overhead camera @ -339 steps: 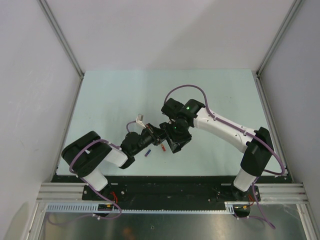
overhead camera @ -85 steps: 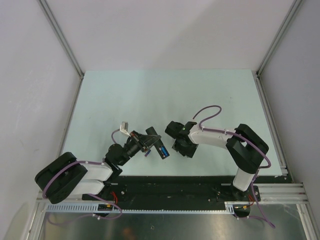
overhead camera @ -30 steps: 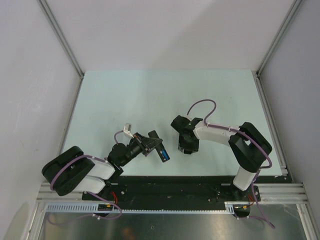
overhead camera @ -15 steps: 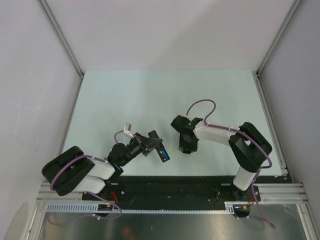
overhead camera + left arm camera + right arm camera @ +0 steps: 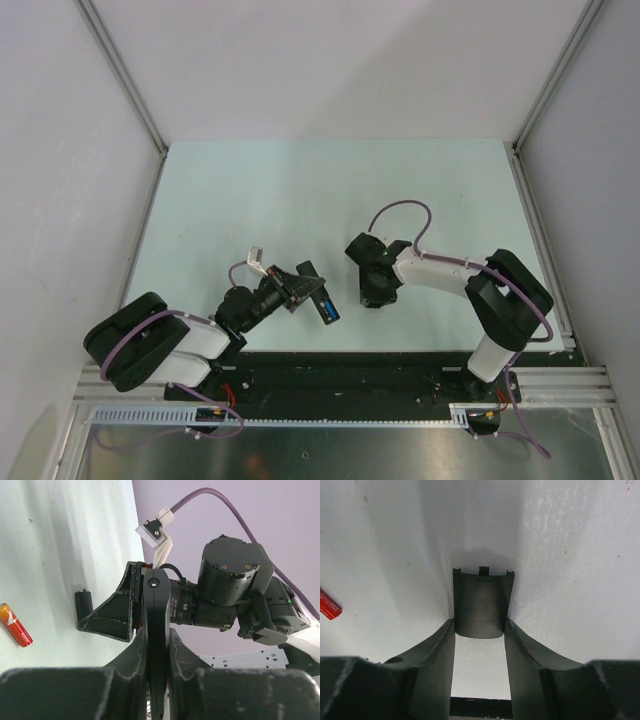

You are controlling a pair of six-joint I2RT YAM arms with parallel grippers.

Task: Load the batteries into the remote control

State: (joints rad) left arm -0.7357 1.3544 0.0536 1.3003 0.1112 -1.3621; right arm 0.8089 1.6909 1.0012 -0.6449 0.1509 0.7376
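My left gripper (image 5: 303,287) is shut on the remote control (image 5: 322,300) and holds it off the table, near the front. In the left wrist view the remote (image 5: 155,630) stands edge-on between the fingers. A bright blue battery (image 5: 329,311) shows in its open bay. My right gripper (image 5: 376,296) points down at the table to the right of the remote. In the right wrist view its fingertips (image 5: 451,630) press both sides of a dark curved battery cover (image 5: 482,602) with small tabs. A red-orange battery (image 5: 328,605) lies on the table to the left, also in the left wrist view (image 5: 15,625). The other batteries are hidden.
The pale green table (image 5: 300,190) is walled by white panels at the left, back and right. The black mounting rail (image 5: 340,370) runs along the near edge. The right arm's purple cable (image 5: 400,212) loops above its wrist.
The right gripper has shifted slightly to the right and nearer over the last second. The left arm and the remote have held still.
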